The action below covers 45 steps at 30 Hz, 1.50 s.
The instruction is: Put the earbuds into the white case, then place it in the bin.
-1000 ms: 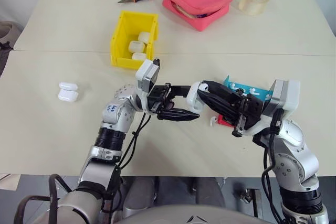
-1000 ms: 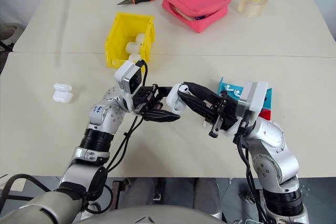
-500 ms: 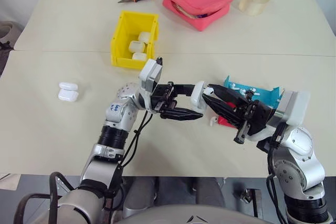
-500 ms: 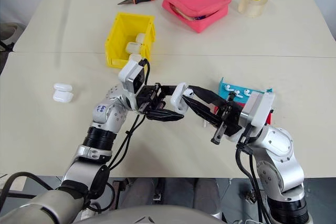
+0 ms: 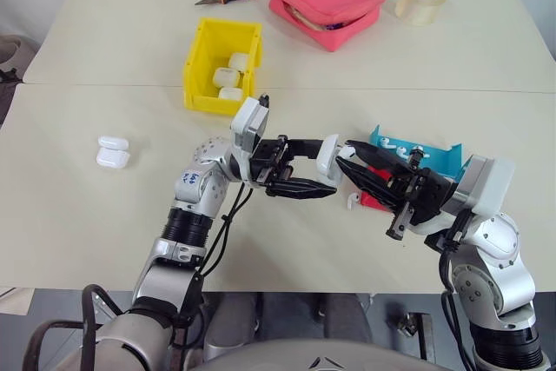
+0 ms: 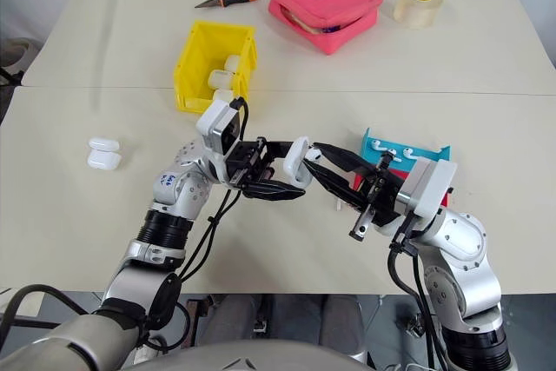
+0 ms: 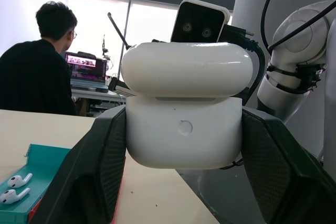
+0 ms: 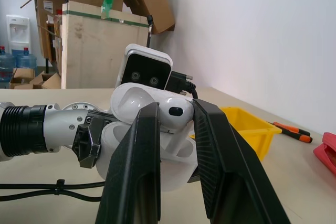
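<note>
Left gripper (image 5: 314, 165) clamped on the white case (image 7: 184, 113) above the table (image 5: 87, 215), right gripper (image 8: 176, 129) pinching an earbud at the open case, earbuds (image 7: 13, 188) in the teal tray (image 5: 426, 155), yellow bin (image 5: 222, 64) beyond.

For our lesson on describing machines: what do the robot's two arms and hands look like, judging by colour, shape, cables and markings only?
Both arms are glossy silver-white rounded segments joined by black ribbed collars. Black cables loop outside the left arm and the right arm. A small blue mark sits on the left forearm. Each wrist carries a white boxy camera block. The left hand and right hand each have two long, tapered black fingers.
</note>
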Motion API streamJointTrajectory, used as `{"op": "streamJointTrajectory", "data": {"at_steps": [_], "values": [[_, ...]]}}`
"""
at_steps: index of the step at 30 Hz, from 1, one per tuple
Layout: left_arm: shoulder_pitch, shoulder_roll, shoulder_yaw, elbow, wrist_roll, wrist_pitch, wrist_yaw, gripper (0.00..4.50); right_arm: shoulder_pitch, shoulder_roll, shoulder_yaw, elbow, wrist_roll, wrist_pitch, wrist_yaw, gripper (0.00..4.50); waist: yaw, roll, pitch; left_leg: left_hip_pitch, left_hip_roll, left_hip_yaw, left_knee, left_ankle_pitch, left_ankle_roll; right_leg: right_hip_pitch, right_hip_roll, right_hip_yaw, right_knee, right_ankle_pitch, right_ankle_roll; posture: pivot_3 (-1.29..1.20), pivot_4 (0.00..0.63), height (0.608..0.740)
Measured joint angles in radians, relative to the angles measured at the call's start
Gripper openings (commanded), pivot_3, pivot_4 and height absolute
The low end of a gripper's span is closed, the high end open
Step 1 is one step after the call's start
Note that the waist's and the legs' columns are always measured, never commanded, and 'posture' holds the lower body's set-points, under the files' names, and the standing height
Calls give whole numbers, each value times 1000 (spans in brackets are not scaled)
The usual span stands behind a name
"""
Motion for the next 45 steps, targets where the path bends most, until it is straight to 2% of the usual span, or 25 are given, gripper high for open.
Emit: {"op": "streamJointTrajectory", "data": {"at_steps": [15,30,39,45], "values": [[0,7,3,0,0,-1,4,2806,-3,-60,-22,0,53,34,16,522,0,0,0,0,0,0,0,0,0,0,0,0,0,0,0,0,150,740],[1,24,16,-5,1,-15,-14,2806,-118,-62,9,56,35,96,34,522,0,0,0,0,0,0,0,0,0,0,0,0,0,0,0,0,150,740],[3,28,8,-4,13,-40,-25,2806,-146,-121,-3,36,104,225,38,522,0,0,0,0,0,0,0,0,0,0,0,0,0,0,0,0,150,740],[4,28,9,-4,17,-62,-26,2806,-149,-139,-32,29,158,314,13,2562,1,0,0,0,0,0,0,0,0,0,0,0,0,0,0,0,150,740]]}}
